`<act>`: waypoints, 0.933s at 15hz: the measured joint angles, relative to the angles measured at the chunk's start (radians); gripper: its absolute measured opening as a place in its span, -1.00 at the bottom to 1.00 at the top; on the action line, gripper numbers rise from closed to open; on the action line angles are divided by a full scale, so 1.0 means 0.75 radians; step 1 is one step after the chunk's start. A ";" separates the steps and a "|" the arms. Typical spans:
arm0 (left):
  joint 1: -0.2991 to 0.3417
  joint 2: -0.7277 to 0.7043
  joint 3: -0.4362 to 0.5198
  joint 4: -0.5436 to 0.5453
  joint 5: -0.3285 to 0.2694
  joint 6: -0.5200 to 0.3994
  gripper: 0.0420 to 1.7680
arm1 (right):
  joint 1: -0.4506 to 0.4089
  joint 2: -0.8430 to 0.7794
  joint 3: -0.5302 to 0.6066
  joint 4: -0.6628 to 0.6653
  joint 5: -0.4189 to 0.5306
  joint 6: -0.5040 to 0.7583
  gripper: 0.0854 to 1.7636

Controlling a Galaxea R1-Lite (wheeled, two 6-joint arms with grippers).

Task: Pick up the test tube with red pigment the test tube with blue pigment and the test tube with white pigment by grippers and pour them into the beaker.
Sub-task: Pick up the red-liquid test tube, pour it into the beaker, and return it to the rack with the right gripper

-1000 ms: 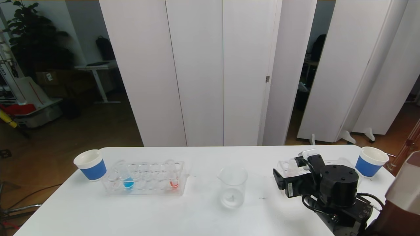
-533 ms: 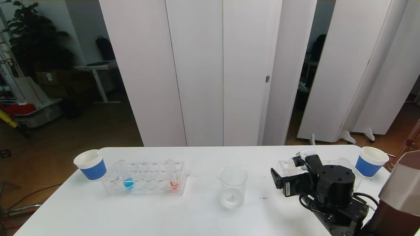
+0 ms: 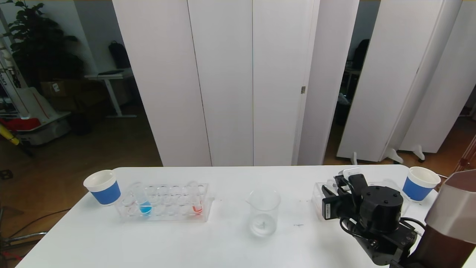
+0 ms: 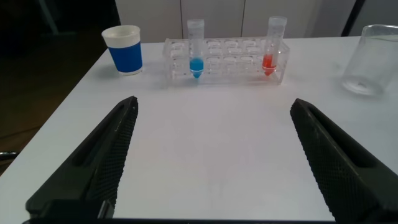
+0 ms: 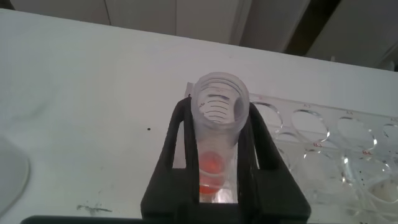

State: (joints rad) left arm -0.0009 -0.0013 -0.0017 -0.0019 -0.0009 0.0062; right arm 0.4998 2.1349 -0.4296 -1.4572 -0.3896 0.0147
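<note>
Right gripper (image 5: 217, 168) lower right of head view, fingers clamped on red-pigment tube (image 5: 219, 124), upright, open mouth up. Left gripper (image 4: 211, 155) spread wide, empty. Blue tube (image 3: 143, 199) vertical in left rack (image 3: 163, 203).

On the white surface (image 3: 223, 242), at your ten o'clock, sits a white paper cup with a blue sleeve (image 3: 103, 187) just beside a clear plastic tube rack (image 3: 165, 203). At two o'clock you have a second blue-sleeved paper cup (image 3: 420, 183) and another clear rack (image 5: 336, 143).
</note>
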 joint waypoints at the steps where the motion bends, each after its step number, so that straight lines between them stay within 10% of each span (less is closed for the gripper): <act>1: -0.001 0.000 0.000 -0.001 0.001 -0.001 0.98 | 0.001 0.000 0.000 0.000 0.003 0.003 -0.33; 14: -0.001 0.000 0.000 -0.001 0.001 -0.001 0.98 | -0.002 -0.029 0.003 0.005 0.007 0.022 -0.41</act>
State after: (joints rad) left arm -0.0017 -0.0013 -0.0017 -0.0028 -0.0004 0.0057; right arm 0.4983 2.1134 -0.4272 -1.4532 -0.3843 0.0311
